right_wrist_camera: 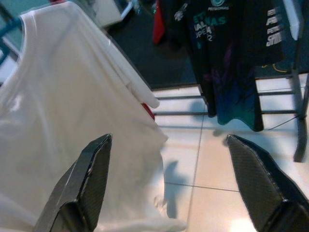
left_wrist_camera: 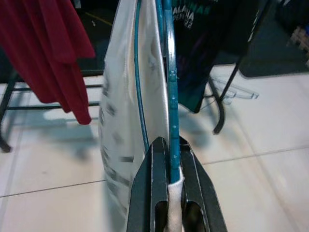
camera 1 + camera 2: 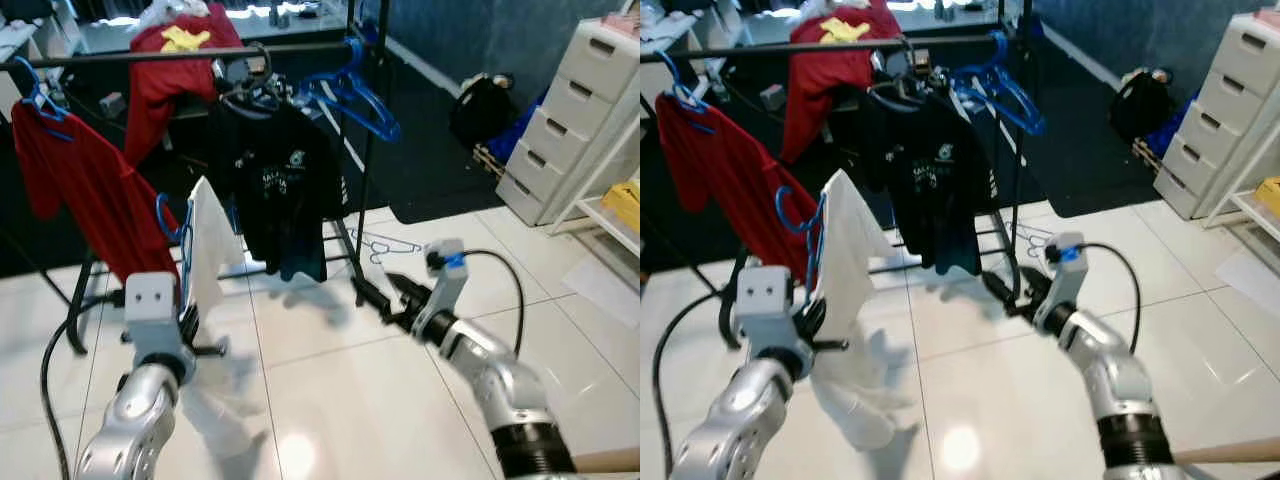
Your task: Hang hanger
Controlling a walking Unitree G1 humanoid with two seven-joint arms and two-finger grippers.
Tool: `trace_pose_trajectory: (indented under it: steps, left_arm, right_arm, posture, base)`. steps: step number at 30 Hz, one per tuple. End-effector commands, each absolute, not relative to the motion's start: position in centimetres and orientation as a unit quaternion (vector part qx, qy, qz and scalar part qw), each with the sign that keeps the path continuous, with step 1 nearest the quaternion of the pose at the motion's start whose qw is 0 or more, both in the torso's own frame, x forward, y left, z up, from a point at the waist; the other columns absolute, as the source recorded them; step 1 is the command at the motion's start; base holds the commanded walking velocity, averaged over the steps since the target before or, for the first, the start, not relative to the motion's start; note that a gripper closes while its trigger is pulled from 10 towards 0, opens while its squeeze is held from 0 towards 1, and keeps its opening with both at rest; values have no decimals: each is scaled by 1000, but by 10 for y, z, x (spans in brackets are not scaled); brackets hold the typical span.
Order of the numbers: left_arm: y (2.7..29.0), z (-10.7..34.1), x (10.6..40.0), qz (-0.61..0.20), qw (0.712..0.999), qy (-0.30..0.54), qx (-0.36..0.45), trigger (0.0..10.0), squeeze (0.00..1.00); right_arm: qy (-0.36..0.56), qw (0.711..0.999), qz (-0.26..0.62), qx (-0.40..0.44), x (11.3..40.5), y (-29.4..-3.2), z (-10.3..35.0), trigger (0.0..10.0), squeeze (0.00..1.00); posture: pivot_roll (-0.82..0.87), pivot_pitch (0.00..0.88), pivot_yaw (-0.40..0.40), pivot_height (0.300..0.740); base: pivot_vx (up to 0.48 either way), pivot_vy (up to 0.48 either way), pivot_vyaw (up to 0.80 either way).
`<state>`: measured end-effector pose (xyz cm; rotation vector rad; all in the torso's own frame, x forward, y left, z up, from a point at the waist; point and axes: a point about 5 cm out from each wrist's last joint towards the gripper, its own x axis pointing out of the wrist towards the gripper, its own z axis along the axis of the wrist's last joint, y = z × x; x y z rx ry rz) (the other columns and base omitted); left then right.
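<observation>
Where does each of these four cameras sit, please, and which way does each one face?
Left eye, on the head: looks forward and down at the clothes rack; both silver arms show.
Right eye: beside it, same scene, shifted slightly.
Left wrist: looks along the left end effector, shut on the blue hanger carrying the white shirt.
Right wrist: looks between the open fingers of the right end effector at that shirt and the black T-shirt.
Shared: all show the white shirt.

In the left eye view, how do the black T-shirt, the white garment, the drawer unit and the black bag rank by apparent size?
1. Black T-shirt and white drawer unit: they look alike, and the unit is cut by the frame edge.
2. White garment, on the blue hanger held by the left gripper; it is nearer the camera.
3. Black bag.
</observation>
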<state>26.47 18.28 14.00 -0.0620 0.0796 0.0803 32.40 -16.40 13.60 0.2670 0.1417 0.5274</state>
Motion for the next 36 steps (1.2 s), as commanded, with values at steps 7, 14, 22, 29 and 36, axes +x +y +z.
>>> trace_pose_trajectory:
  steps: [7, 14, 22, 29, 36]
  left_arm:
    - [185, 136, 261, 39, 998, 42, -35, 10000, 0]
    - [181, 141, 263, 13, 999, 28, -43, 10000, 0]
    - [176, 152, 269, 2, 999, 9, -38, 10000, 0]
    - [178, 158, 272, 7, 999, -1, -33, 10000, 0]
    - [181, 159, 274, 21, 999, -1, -26, 10000, 0]
  right_arm:
    - [75, 949, 276, 135, 322, -156, 132, 10000, 0]
    - [75, 948, 272, 146, 323, -156, 132, 10000, 0]
    - [77, 947, 274, 147, 324, -155, 130, 10000, 0]
    - [76, 945, 282, 148, 323, -153, 130, 10000, 0]
    - [75, 944, 286, 148, 323, -151, 130, 10000, 0]
  posture:
    - [-115, 130, -33, 740]
    - [-117, 130, -25, 740]
    - [-115, 125, -22, 740]
    - [-112, 120, -22, 740]
    - [-113, 117, -20, 740]
  base:
    - [0, -108, 766]
    - [194, 0, 0]
    - [442, 0, 0]
    - [480, 0, 0]
    - [480, 0, 0]
